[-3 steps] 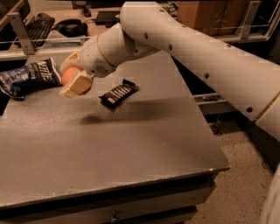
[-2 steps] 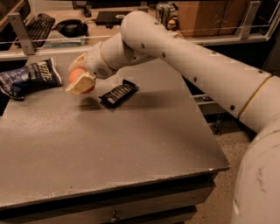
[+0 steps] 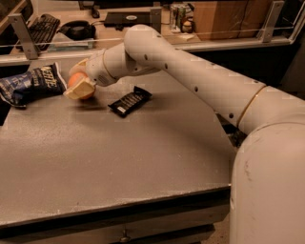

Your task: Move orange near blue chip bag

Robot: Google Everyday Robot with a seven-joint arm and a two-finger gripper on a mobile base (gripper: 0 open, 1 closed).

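Note:
The orange (image 3: pixel 75 80) is a round bright fruit held between the cream fingers of my gripper (image 3: pixel 80 82), low over the grey table (image 3: pixel 143 157) at its far left. The gripper is shut on it; the fruit sits at or just above the tabletop, I cannot tell which. The blue chip bag (image 3: pixel 29 85), dark navy with white lettering and wrinkled, lies flat at the table's far left edge, just left of the orange with a small gap between them.
A small black bar wrapper (image 3: pixel 129 101) lies right of the gripper. My white arm (image 3: pixel 200 81) reaches across from the right. Behind a glass rail stand a desk with a keyboard (image 3: pixel 42 25), headphones (image 3: pixel 77 29) and cans (image 3: pixel 178 10).
My gripper has carried the orange left and toward the back, away from the black wrapper and down close to the chip bag.

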